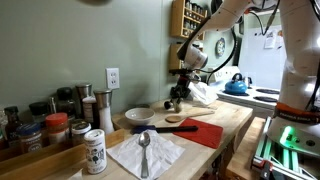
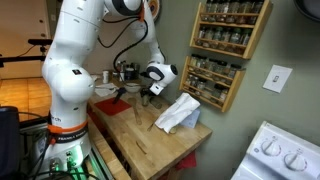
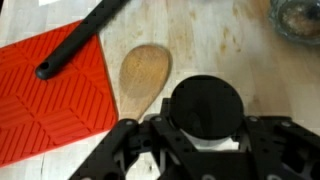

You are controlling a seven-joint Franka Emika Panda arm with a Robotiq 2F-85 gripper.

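In the wrist view my gripper (image 3: 205, 140) is shut on a small jar with a round black cap (image 3: 205, 108). I hold it above the wooden counter, just right of a wooden spoon (image 3: 143, 75). A red ribbed mat (image 3: 50, 95) lies to the left with a black utensil handle (image 3: 80, 40) across its corner. In both exterior views the gripper (image 1: 178, 95) (image 2: 147, 92) hangs low over the counter, beside the wooden spoon (image 1: 180, 122).
A white bowl (image 1: 138, 116), a metal spoon on a napkin (image 1: 145, 150) and a spice shaker (image 1: 95, 150) sit on the counter, with several jars at the back wall. A white cloth (image 2: 178, 112) lies nearby. A spice rack (image 2: 220, 50) hangs on the wall; a stove (image 2: 285, 155) stands beyond.
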